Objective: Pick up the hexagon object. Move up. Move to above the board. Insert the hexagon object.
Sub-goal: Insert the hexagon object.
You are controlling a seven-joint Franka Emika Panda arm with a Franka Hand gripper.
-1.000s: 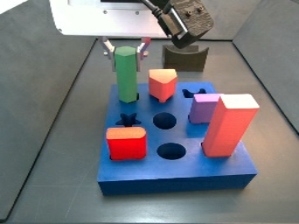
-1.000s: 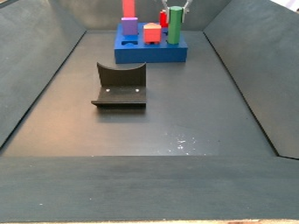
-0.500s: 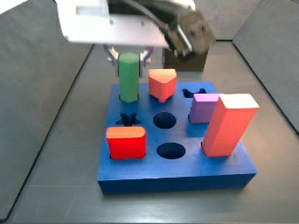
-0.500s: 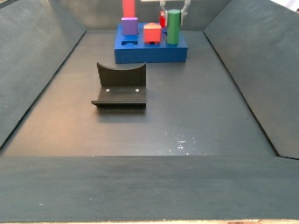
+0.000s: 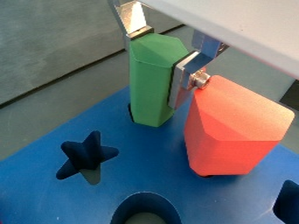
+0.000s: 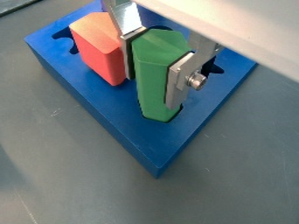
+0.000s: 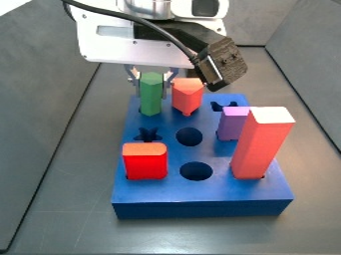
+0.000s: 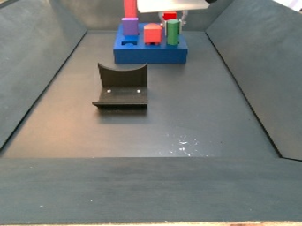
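The green hexagon object (image 5: 156, 80) stands upright with its lower end inside a hole at the back corner of the blue board (image 7: 200, 194). It also shows in a wrist view (image 6: 156, 74) and in both side views (image 7: 151, 96) (image 8: 174, 32). My gripper (image 5: 163, 54) is shut on its upper part, one silver finger (image 5: 186, 77) flat on each side. In a side view the gripper (image 7: 151, 78) hangs over the board's far left corner. A red-orange angular piece (image 5: 233, 127) stands right beside the rod.
On the board stand a tall red-orange pillar (image 7: 262, 142), a small purple block (image 7: 233, 124) and a red block (image 7: 144, 161). A star hole (image 5: 89, 157) and round holes (image 7: 189, 135) lie open. A dark curved block (image 8: 122, 86) sits mid-floor. Grey walls enclose the area.
The gripper has come down with the green rod. The rod stood at the board's surface one second ago and now sits lower, partly sunk into its hole.
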